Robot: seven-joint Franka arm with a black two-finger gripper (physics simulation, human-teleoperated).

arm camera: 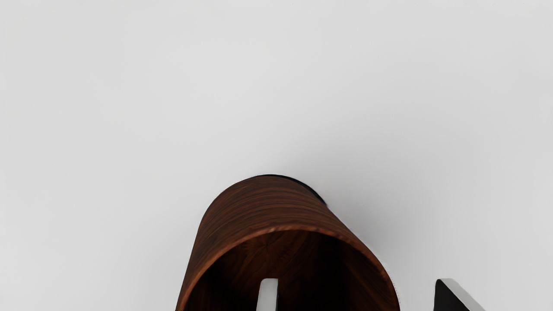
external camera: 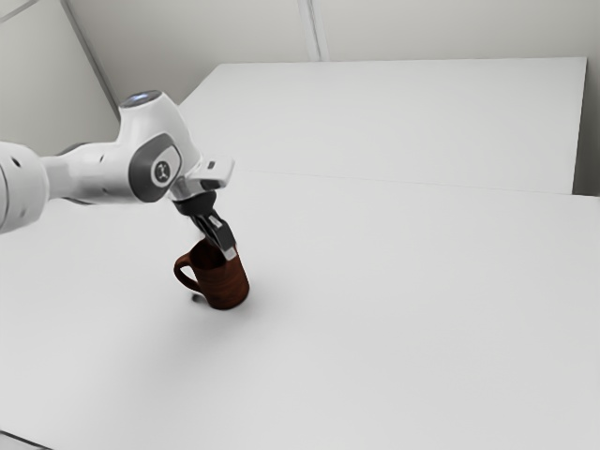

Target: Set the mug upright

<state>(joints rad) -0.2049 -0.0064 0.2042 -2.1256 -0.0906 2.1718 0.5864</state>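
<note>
The dark brown wooden mug has its mouth up toward the hand and its handle toward the exterior view's left. It leans a little in that view; whether its base rests flat I cannot tell. My gripper is at the mug's rim, pointing down. In the wrist view the mug shows its outer wall and dark inside. The gripper stands open there, straddling the wall: one finger is over or within the mouth, the other outside with a gap to the wall. The handle is hidden in that view.
The mug is on a broad white table. Behind it lies another white surface, reaching to the back wall. A small dark spot shows beside the mug's base, below the handle. A dark line crosses the exterior view's lower left corner.
</note>
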